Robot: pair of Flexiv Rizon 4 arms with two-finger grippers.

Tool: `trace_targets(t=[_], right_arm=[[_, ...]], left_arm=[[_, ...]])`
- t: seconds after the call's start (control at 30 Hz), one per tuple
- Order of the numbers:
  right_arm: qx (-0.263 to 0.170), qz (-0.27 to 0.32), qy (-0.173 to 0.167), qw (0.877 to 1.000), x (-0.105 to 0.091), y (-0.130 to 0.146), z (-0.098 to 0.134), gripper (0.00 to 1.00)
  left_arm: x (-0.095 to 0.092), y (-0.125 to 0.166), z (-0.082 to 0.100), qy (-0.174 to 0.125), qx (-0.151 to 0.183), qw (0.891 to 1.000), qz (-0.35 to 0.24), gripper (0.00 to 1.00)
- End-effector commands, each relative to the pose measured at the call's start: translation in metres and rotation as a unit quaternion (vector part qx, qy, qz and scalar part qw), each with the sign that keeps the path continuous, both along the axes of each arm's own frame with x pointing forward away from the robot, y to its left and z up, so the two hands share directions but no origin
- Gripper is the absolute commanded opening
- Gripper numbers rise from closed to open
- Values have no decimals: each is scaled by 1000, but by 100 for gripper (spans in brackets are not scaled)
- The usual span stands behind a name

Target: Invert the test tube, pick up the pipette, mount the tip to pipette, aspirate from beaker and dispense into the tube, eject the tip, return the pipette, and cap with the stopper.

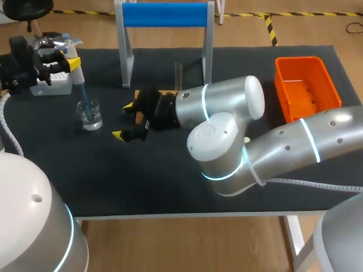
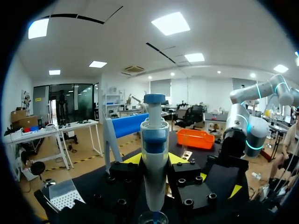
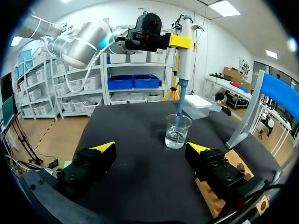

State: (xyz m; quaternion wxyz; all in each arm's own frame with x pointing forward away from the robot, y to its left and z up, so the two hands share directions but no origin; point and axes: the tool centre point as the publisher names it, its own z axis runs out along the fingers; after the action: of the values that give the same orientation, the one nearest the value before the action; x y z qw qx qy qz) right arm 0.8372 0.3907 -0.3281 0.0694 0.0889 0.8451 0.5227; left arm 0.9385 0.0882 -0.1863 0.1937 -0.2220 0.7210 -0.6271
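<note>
White plastic pipette with blue tip (image 1: 77, 73) stands vertical, clenched in left gripper (image 1: 72, 59); its tip points straight down into small clear glass beaker (image 1: 90, 115) near the table's left end; judged the aspirate step. Clear upright test tube (image 1: 177, 75) stands well apart by blue-topped grey frame (image 1: 164, 14), nearer right gripper (image 1: 124, 120), whose jaws are spread and hold nothing. Right wrist view shows the tip inside the beaker, depth in liquid unclear; left wrist view gives only pipette body and beaker rim.
</note>
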Motion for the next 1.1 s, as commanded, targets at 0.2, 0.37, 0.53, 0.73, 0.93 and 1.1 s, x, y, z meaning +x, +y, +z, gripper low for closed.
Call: trace_targets(t=[0.2, 0.37, 0.53, 0.73, 0.93, 1.1], right_arm=[[-1, 1, 1, 1000, 0, -1, 1, 100], [-1, 1, 1, 1000, 0, -1, 1, 100], [-1, 1, 1, 1000, 0, -1, 1, 100], [-1, 1, 1, 1000, 0, -1, 1, 100], [-1, 1, 1, 1000, 0, -1, 1, 100], [-1, 1, 1, 1000, 0, -1, 1, 100]], left_arm=[[1, 0, -3, -3, -4, 1000, 0, 0], [1, 0, -5, 0, -5, 1000, 0, 0], [1, 0, -6, 2, -5, 1000, 0, 0], [1, 0, -7, 2, -5, 1000, 0, 0], [1, 1, -7, 1, -4, 1000, 0, 0], [0, 1, -7, 1, -4, 1000, -2, 0]])
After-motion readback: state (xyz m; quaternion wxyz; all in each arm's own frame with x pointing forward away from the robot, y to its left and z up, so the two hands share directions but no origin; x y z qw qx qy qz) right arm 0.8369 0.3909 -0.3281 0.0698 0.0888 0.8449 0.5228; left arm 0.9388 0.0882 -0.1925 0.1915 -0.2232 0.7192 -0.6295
